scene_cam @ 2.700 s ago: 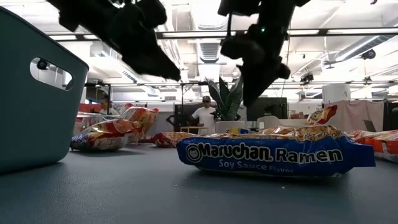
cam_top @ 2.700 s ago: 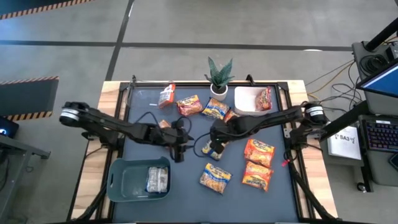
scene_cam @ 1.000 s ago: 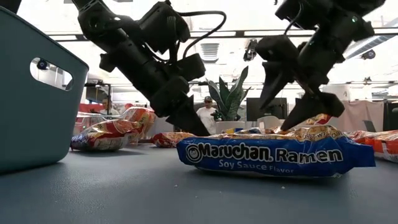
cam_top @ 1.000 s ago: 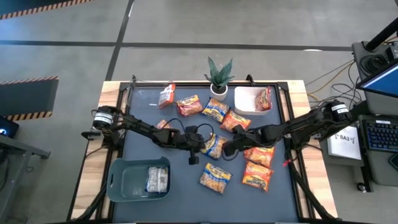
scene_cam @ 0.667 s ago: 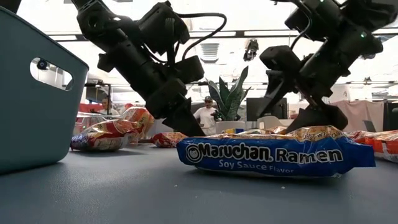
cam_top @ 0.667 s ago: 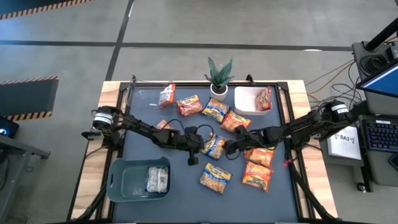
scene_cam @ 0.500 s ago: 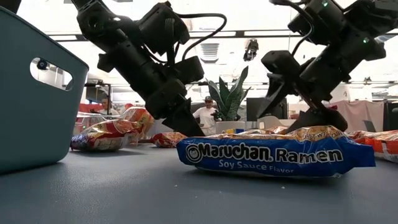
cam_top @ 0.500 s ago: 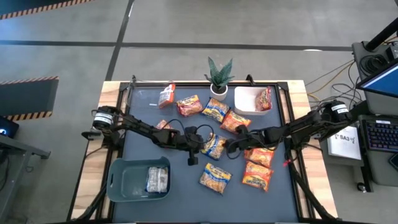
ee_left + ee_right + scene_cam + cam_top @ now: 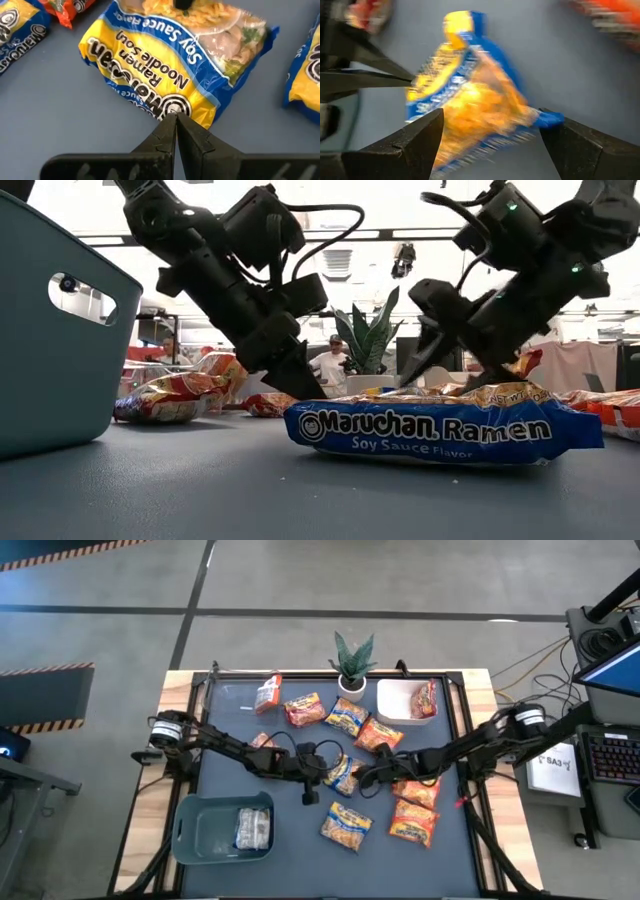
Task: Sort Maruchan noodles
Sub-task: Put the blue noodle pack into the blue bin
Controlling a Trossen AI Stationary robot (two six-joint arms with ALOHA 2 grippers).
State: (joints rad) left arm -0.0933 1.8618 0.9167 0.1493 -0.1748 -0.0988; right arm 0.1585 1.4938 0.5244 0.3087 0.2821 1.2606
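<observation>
Landmark: the yellow-and-blue soy sauce packet [image 9: 343, 773] lying mid-mat, between both arms.

Left gripper [image 9: 175, 118] is pinching that packet's near edge, fingers pressed together on the crinkled yellow corner. The packet [image 9: 175, 62] is lying flat on the dark mat [image 9: 230, 710].

Right gripper [image 9: 490, 135] is sitting at the opposite end of the same packet, fingers spread wide to either side of its blue tail, not closing on it.

A second yellow-and-blue packet [image 9: 346, 823] is lying nearer the front edge than the landmark packet. Two orange packets [image 9: 415, 808] are lying to its right. More packets are lying behind it, toward the potted plant [image 9: 352, 662]. A white bin [image 9: 398, 703] behind and right is holding one red packet [image 9: 424, 698]. A teal bin [image 9: 222, 830] front and left is holding a silvery packet [image 9: 254, 828].
</observation>
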